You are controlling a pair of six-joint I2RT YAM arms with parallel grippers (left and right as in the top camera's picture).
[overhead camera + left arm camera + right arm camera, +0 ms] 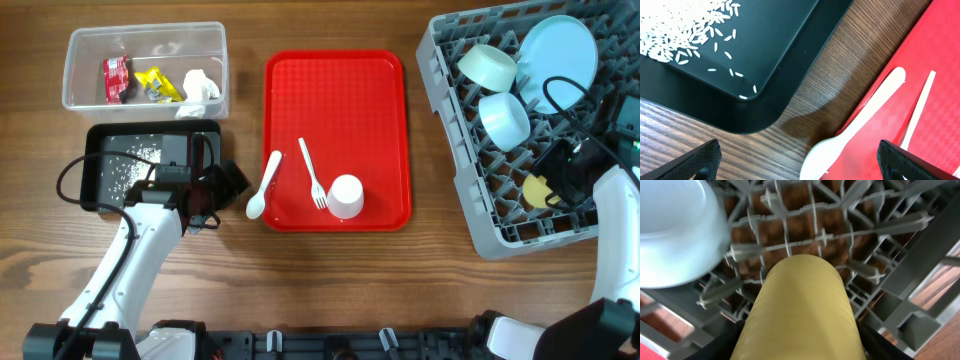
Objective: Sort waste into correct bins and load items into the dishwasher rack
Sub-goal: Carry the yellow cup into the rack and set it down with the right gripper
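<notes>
Left claw (800, 161) hangs spread over the white spoon (855, 125); right claw (800, 347) seemingly clamps the yellow cup (800, 305) in the rack (912, 262).

Backdrop here is basically one wooden table (450, 300), medium brown, with the grain running left to right in the overhead view. The wood runs right out to the far, left and right edges of the shot. Lighting is even and pretty soft, so shadows on the top are short and blurry. Up close in the left wrist view the wood (840, 70) shows fine dark streaks and a matte finish.
</notes>
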